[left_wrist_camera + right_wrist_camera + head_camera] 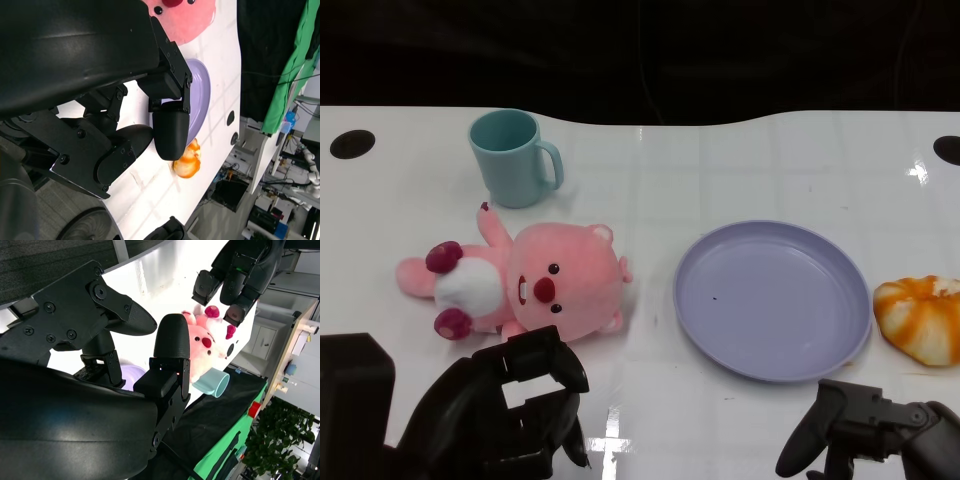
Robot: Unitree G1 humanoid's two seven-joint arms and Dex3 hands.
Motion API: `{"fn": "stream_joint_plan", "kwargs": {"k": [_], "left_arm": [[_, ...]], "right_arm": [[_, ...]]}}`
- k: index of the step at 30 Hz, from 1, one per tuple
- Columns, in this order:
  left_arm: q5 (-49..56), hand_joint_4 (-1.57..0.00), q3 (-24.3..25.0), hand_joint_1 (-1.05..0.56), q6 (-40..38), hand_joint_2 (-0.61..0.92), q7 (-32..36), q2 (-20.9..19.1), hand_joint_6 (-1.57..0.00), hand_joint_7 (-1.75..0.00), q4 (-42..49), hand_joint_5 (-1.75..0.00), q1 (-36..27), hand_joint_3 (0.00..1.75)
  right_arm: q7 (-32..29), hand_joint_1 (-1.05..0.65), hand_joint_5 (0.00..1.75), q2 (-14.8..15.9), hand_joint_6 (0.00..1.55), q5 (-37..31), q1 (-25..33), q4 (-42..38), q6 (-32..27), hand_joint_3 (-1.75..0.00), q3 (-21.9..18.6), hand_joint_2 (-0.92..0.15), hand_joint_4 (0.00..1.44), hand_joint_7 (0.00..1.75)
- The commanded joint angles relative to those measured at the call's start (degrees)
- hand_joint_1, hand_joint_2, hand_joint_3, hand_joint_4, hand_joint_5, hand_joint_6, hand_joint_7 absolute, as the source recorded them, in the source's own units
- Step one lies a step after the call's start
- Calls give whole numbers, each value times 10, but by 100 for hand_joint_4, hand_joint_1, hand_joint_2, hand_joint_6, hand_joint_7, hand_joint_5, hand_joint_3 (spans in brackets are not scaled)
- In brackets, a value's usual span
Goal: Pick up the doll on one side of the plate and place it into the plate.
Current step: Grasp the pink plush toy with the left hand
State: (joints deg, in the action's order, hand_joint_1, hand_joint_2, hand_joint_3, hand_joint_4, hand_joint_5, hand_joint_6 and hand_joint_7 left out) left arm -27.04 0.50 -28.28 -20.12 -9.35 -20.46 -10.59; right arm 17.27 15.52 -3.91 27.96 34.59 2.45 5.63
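Currently, a pink doll is seen lying on the white table, left of an empty purple plate. Nothing is held by the left hand, whose fingers are nearly closed just beside the doll; its plump head is best enclosed before lifting.

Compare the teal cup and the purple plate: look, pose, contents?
The teal cup is tall, upright and has a handle; the purple plate is flat, shallow and has none. The cup stands at the far left behind the pink doll; the plate lies right of centre, between the doll and an orange-and-white item. The plate covers more table. The plate holds nothing, and nothing shows inside the cup.
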Motion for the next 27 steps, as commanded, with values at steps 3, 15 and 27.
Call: {"fn": "stream_joint_plan", "kwargs": {"k": [3, 15, 27], "left_arm": [[1, -68, 17, -17, 4, 43, 19, 4, -72, -108, -9, -156, 4, 134], [18, -54, 34, -24, 6, 63, 54, 3, -60, -62, -67, -122, 18, 83], [180, -24, 18, -47, 138, 92, 34, -81, -46, -15, -71, -87, 43, 13]], "right_arm": [[-6, -7, 167, -2, 60, -2, -6, 0, -2, -113, 2, -52, 66, 129], [-7, -5, 166, 0, 61, -2, -14, -9, 3, -114, 4, -51, 68, 128], [-6, -8, 166, 1, 62, 3, -13, -9, 1, -112, 0, -52, 68, 126]]}}
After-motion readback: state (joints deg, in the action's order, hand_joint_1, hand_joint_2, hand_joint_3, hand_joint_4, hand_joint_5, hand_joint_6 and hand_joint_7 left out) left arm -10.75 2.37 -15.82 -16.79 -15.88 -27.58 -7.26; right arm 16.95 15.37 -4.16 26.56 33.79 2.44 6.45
